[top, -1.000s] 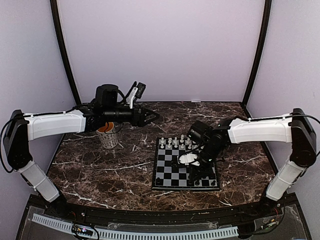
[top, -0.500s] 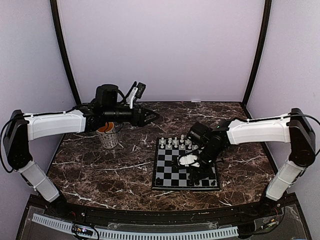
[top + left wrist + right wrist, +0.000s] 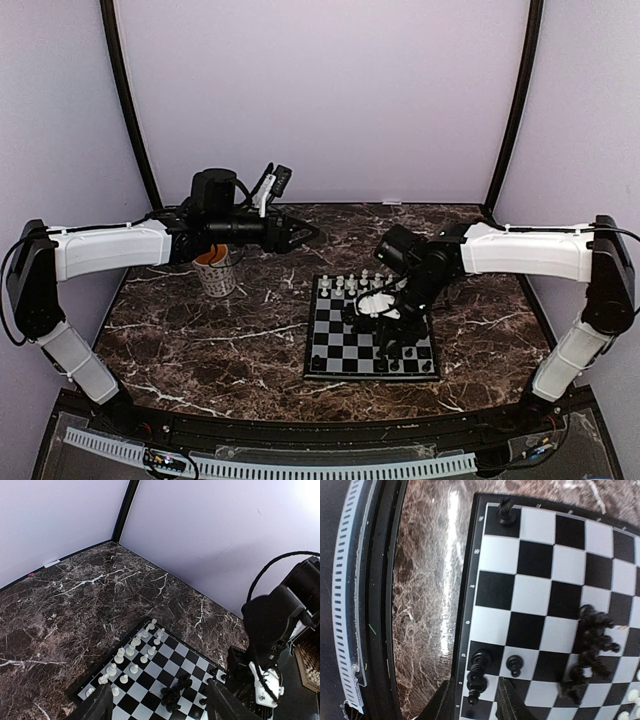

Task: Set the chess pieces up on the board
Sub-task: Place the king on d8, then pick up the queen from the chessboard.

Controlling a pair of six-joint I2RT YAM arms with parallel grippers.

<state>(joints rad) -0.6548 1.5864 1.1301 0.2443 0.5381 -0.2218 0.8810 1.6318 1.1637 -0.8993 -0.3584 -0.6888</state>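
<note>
The board (image 3: 335, 345) lies right of the table's middle. White chess pieces (image 3: 352, 284) stand in two rows along its far side. Black chess pieces lie in a heap (image 3: 592, 640) mid-board. Single black ones stand along the near edge: one in the corner (image 3: 506, 510), and at least three more (image 3: 481, 659) (image 3: 515, 666) further along. My right gripper (image 3: 478, 686) hovers low over that edge, open, its fingers (image 3: 449, 702) either side of an upright black piece (image 3: 477, 682) without touching it. My left gripper (image 3: 305, 233) hangs open and empty in the air, well left of the board (image 3: 150, 672).
A white mug (image 3: 218, 270) with something orange inside stands on the marbled tabletop under the left arm. The table's near rail (image 3: 380, 605) runs close beside the board's edge. The right arm (image 3: 280, 630) looms over the board's black side.
My right gripper's jaws have spread apart, letting go of the black piece on the near edge. Its wrist has drawn back a little. The left arm has not moved.
</note>
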